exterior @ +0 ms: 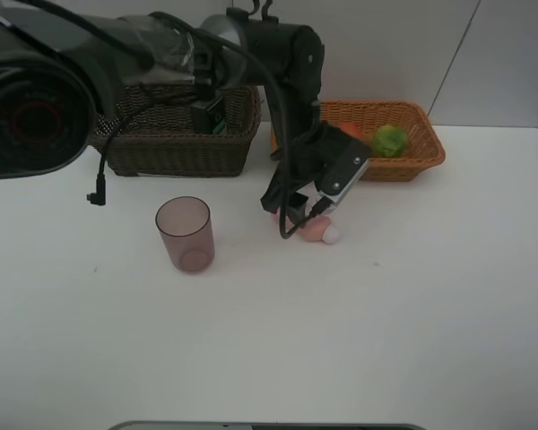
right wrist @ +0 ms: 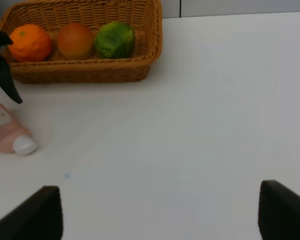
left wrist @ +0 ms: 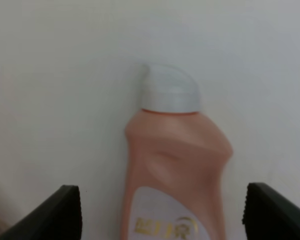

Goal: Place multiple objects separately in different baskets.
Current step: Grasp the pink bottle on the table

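The pink white-capped tube (exterior: 321, 232) lies on the white table in front of the light orange-tan basket (exterior: 411, 161). My left gripper (exterior: 296, 218) hangs over it. In the left wrist view the gripper (left wrist: 162, 212) is open, one finger on each side of the tube (left wrist: 172, 165), apart from it. The light basket (right wrist: 90, 72) holds the orange (right wrist: 31, 42), the peach (right wrist: 76, 40) and the green fruit (right wrist: 115, 39). The mauve cup (exterior: 186, 235) stands upright on the table. My right gripper (right wrist: 160, 215) is open and empty, and is out of the exterior view.
The dark brown basket (exterior: 175, 157) stands at the back left, partly behind the left arm. A bit of green (exterior: 217, 126) shows inside it, mostly hidden. The table's far edge meets a white wall. A loose black cable (exterior: 99, 193) hangs in front of the dark basket.
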{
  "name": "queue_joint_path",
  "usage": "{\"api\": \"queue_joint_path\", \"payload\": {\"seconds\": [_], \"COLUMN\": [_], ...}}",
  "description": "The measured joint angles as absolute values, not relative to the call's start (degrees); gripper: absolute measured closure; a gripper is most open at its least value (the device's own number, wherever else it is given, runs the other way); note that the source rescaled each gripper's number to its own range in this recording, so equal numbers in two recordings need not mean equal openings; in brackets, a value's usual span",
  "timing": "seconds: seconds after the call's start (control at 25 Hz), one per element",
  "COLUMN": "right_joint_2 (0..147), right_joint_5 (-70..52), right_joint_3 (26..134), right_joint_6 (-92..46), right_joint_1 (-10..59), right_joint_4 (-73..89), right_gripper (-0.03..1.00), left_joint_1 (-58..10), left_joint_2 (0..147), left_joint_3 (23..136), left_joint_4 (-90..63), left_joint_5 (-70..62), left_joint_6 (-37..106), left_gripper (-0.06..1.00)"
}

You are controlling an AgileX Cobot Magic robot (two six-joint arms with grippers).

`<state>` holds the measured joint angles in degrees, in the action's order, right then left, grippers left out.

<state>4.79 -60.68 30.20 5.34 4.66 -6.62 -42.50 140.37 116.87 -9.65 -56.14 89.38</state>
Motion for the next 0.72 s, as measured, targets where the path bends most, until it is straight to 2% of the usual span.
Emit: {"api": "queue_joint_path", "payload": {"seconds": [0.2,0.48,0.72], "right_joint_2": [4.79,4.79,4.79], "right_joint_5": [-60.68,-60.68,-60.68], "right_joint_3": [30.2,30.2,30.2], "right_joint_6": [5.34,5.34,5.34], "right_joint_1": [4.66,4.66,4.66], "right_joint_4": [-6.62,-6.62,-6.62], "right_gripper": [0.35,0.35,0.35], "left_joint_1": [-42.48,-42.48,-41.8], "left_joint_2": [140.84,140.84,141.28], "left_joint_3": [116.87,116.87,116.87], "left_joint_4": [-11.06,-9.22,-8.61], "left_joint_5": [-53.82,-59.91,-58.93], "left_joint_6": [87.11,85.68,85.63], "left_gripper": [0.11,0.11,0.11]}}
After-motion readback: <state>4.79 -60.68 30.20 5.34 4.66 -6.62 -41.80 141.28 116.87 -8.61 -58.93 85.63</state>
